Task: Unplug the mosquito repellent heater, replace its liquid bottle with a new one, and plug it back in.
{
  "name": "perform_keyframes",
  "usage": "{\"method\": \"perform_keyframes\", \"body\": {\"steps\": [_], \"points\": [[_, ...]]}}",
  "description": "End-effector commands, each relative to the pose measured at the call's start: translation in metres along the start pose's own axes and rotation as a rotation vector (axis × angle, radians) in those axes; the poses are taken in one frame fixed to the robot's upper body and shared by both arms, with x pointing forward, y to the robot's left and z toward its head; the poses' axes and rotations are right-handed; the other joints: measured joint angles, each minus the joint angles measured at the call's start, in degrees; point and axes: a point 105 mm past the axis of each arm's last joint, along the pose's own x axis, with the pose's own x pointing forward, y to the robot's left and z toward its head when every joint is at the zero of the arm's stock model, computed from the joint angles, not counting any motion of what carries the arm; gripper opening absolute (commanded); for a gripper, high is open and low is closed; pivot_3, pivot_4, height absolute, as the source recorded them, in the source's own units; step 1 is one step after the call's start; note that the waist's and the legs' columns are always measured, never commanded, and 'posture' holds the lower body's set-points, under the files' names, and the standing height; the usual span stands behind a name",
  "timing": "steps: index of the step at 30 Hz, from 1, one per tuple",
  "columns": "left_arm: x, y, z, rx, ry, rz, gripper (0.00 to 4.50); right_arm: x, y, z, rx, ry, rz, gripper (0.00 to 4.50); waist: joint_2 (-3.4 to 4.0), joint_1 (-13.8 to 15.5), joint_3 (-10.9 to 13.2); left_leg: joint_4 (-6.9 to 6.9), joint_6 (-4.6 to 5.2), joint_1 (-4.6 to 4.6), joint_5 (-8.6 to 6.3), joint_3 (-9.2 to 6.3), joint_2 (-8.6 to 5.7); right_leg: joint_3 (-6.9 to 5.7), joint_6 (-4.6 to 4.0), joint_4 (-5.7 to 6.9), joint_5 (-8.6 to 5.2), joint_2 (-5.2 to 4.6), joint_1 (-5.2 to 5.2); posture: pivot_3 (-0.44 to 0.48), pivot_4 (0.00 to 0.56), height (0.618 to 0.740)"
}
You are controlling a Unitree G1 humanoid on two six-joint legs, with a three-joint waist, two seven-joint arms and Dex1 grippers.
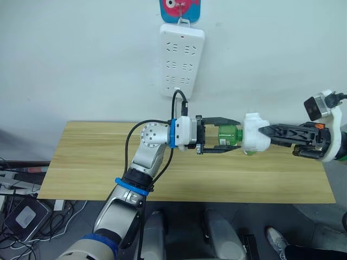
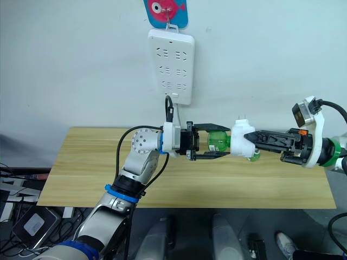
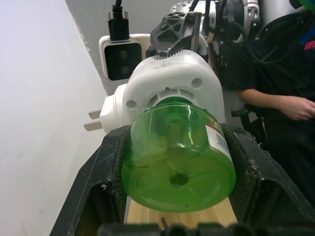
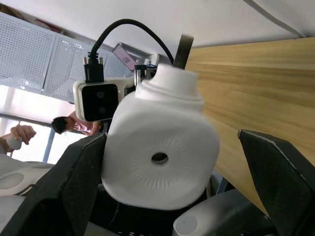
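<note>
Your left gripper (image 1: 217,139) is clamped around the green bottle (image 1: 230,134), held above the wooden table (image 1: 97,162). Just past it, your right gripper (image 2: 252,142) grips the white heater (image 2: 242,140), still joined to that bottle. Farther back, the power strip (image 1: 182,59) hangs on the wall. You seem mid-swap; next, twist the bottle free.

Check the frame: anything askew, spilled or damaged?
Nothing stands out. The mosquito repellent heater is held above the wooden table by the right gripper; the left gripper clamps its green liquid bottle. No spill.
</note>
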Motion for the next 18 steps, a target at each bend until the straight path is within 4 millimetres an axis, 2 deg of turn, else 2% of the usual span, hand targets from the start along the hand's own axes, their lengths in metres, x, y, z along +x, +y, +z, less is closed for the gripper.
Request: {"method": "perform_keyframes", "body": {"steps": [1,4,6,7,17,18], "points": [[0.0075,-0.0022,0.0135,0.055,-0.045,-0.027,2.3,0.005,0.016,0.0001,-0.054,0.017,0.066,4.45,0.0,0.0,0.0,0.0,0.0,0.0,0.0,0.0,0.0,0.0,0.0,0.0,0.0,0.0,0.0,-0.165,0.302,0.74],[0.008,-0.0039,0.012,0.053,-0.04,-0.033,2.3,0.0078,0.0175,-0.0019,-0.062,0.017,0.079,3.87,0.0,0.0,0.0,0.0,0.0,0.0,0.0,-0.01,0.0,0.0,0.0,-0.01,0.0,0.0,0.0,-0.166,0.304,0.74],[0.0084,-0.0039,0.012,0.051,-0.04,-0.033,2.3,0.0088,0.0187,-0.0027,-0.069,0.019,0.083,3.19,0.0,0.01,0.0,0.0,0.0,0.0,0.0,-0.01,0.0,0.0,0.0,-0.01,0.0,0.0,0.0,-0.166,0.307,0.74],[0.0084,-0.0036,0.0118,0.048,-0.039,-0.032,2.3,0.0089,0.0198,-0.0039,-0.073,0.028,0.084,3.11,0.0,0.01,0.0,0.0,0.0,0.0,0.0,-0.01,0.0,0.0,0.0,-0.01,0.0,0.0,0.0,-0.166,0.307,0.74],[0.0029,-0.0061,0.0077,-0.06,-0.004,-0.031,2.3,0.005,0.0191,0.0031,-0.145,0.017,-0.043,3.11,0.0,-0.02,0.0,0.0,0.0,0.0,0.0,-0.02,0.01,-0.01,0.0,0.0,0.0,0.0,0.0,-0.164,0.306,0.74],[0.0026,-0.0039,0.0073,-0.115,-0.002,-0.015,2.3,0.0044,0.0196,0.0048,-0.158,0.017,-0.06,3.11,0.0,-0.02,0.0,0.0,0.0,0.0,0.0,-0.02,0.01,-0.01,0.0,0.0,0.0,0.0,0.0,-0.163,0.307,0.74]]}}
